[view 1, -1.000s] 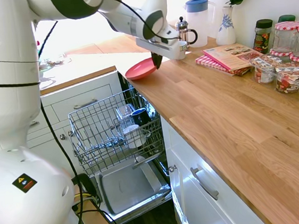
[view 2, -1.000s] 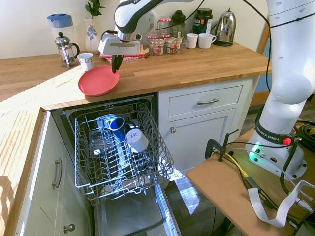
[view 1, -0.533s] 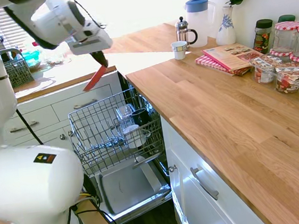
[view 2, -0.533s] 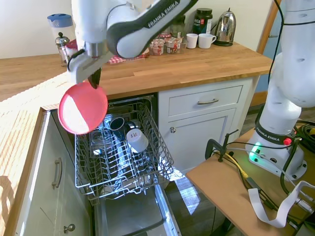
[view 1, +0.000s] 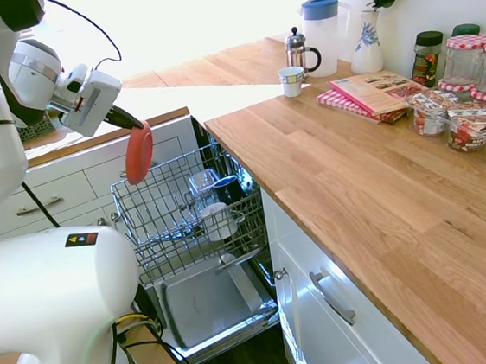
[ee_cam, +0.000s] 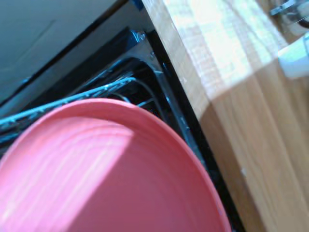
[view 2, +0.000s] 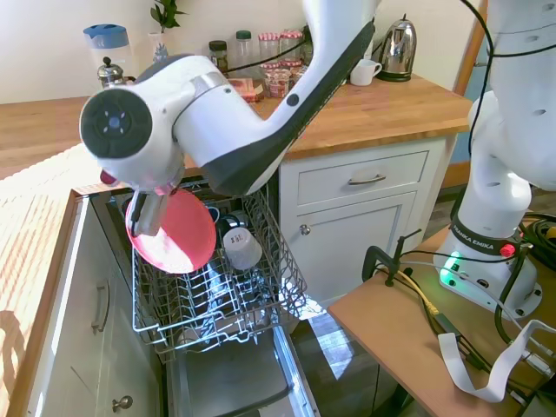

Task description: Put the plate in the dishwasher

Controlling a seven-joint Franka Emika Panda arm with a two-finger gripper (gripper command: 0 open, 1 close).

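While the gripper is pinched onto the top rim of the plate, its dark fingers sit close together with only the plate's edge between them; the plate hangs nearly on edge in the air, over the back corner of the pulled-out rack of the dishwasher, and it does not touch the wires as far as the first exterior view shows; in the second exterior view the arm's big white joint covers the gripper completely, so only the lower part of the plate shows below it, in front of the rack, and the grip itself cannot be made out there; inside the rack, near its side next to the counter, lie a white cup on its side, a dark blue mug and a clear glass; the wrist view is filled by the blurred pink plate, cut off at the picture's edge, with dark rack wires and the wooden counter beyond it; the open door lies flat below the rack, partly hidden by it; on the counter, near its back edge, stand a coffee press, a small white cup and a jug with a blue lid.
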